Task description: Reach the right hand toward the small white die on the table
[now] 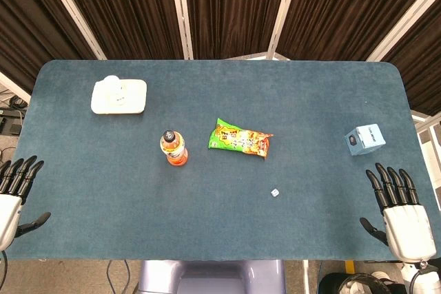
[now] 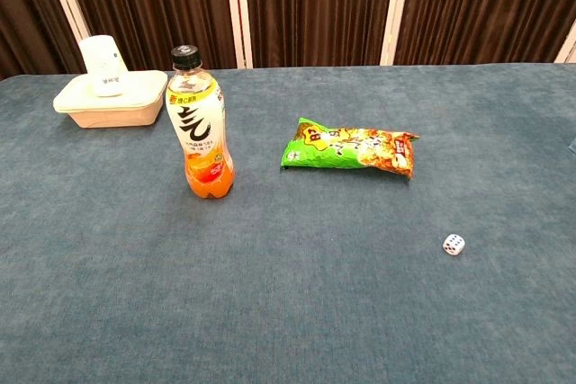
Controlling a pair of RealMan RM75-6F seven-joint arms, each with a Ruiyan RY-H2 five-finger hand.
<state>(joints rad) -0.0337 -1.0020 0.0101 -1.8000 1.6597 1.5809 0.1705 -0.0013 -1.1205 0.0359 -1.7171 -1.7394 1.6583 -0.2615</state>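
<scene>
The small white die point(image 1: 274, 192) point(image 2: 454, 244) lies on the blue table point(image 1: 220, 239), a little right of centre and toward the near edge. My right hand point(image 1: 402, 212) hovers over the table's near right corner, fingers spread and holding nothing, well to the right of the die. At the near left edge, my left hand point(image 1: 14, 194) is likewise open and empty. Neither hand appears in the chest view.
An orange drink bottle point(image 1: 174, 148) point(image 2: 199, 123) stands left of centre. A green snack bag point(image 1: 240, 139) point(image 2: 351, 147) lies beyond the die. A small blue box point(image 1: 364, 139) sits at the right; a white tray with a cup point(image 1: 118, 96) point(image 2: 110, 96) sits far left.
</scene>
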